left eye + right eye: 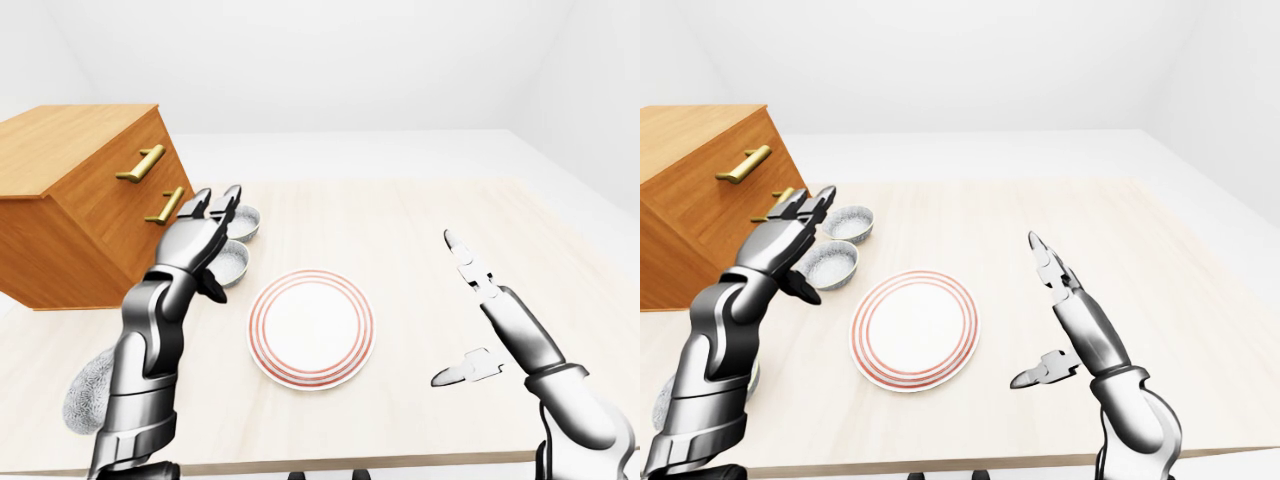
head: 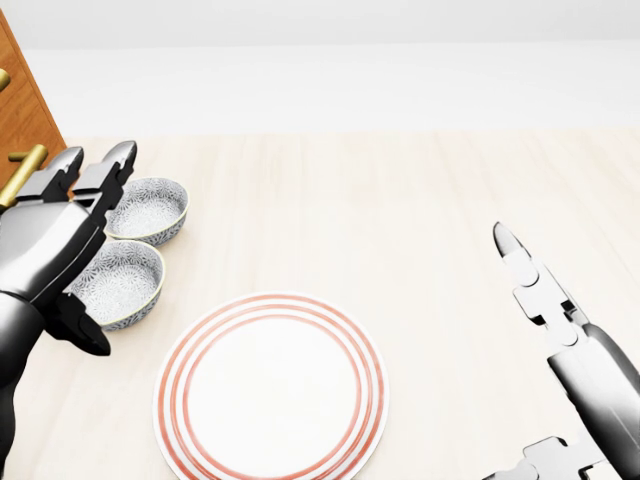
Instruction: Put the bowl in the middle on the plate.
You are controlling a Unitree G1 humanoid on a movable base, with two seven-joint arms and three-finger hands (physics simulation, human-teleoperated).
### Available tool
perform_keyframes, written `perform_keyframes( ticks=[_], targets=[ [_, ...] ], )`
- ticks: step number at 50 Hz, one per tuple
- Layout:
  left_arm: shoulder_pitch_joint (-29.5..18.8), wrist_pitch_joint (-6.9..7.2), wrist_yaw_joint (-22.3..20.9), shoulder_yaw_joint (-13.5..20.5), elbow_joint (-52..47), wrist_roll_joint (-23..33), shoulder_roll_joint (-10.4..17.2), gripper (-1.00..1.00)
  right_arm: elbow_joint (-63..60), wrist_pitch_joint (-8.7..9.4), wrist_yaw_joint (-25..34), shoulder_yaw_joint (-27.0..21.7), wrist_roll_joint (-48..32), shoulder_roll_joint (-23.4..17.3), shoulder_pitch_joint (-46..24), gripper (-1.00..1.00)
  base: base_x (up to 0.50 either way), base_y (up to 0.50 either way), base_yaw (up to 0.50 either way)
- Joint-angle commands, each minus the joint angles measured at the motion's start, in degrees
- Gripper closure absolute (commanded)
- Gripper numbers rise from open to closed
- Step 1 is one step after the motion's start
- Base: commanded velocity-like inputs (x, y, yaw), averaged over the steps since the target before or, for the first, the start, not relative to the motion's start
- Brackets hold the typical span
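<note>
The fingers (image 2: 95, 165) of the left hand (image 2: 55, 235) are seen spread wide and nothing is held between them; the thumb is angled down apart from the two upper digits. Just under and to the right of these fingers, in the head view, the middle bowl (image 2: 120, 283) is found resting on the table (image 2: 420, 230), its left rim partly covered by the hand, though contact cannot be confirmed. Just beyond the fingertips, toward the top of that view, a second bowl (image 2: 150, 208) is set, its rim close to or touching the first. A third bowl (image 1: 90, 393) is only glimpsed behind the left forearm in the left-eye view, which is why the one under the hand is judged to be the middle one. Below and to the right of the fingers, near the middle bowl but apart from it, the red-ringed plate (image 2: 271, 388) lies bare. A wooden drawer cabinet (image 1: 75, 200) stands just to the left of the hand. Well apart, at the right, the right hand (image 2: 560, 350) is held open and empty. The bowl is judged light, stiff, smooth-glazed and breakable; a pinch across the rim, thumb inside and fingers outside, on the side away from its neighbour, is judged the best hold
</note>
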Motion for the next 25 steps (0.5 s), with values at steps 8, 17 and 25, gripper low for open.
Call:
perform_keyframes(
  ticks=[8,17,25],
  targets=[
    [-2.6,0.0,3.0,-1.5,5.9,1.8,-0.1,-1.0,0.0,0.0,0.1,0.0,0.0,0.0,0.0,-1.0,0.25,0.01,0.0],
    [-3.4,0.0,3.9,-2.2,8.0,2.6,-0.1,-1.0,0.3,0.0,0.0,-0.2,0.2,0.0,0.1,-1.0,0.25,0.01,0.0],
    [-4.0,0.0,4.9,-2.7,10.1,3.0,-0.3,-1.0,0.3,0.0,0.0,-0.2,0.2,0.0,0.1,-1.0,0.25,0.01,0.0]
  ],
)
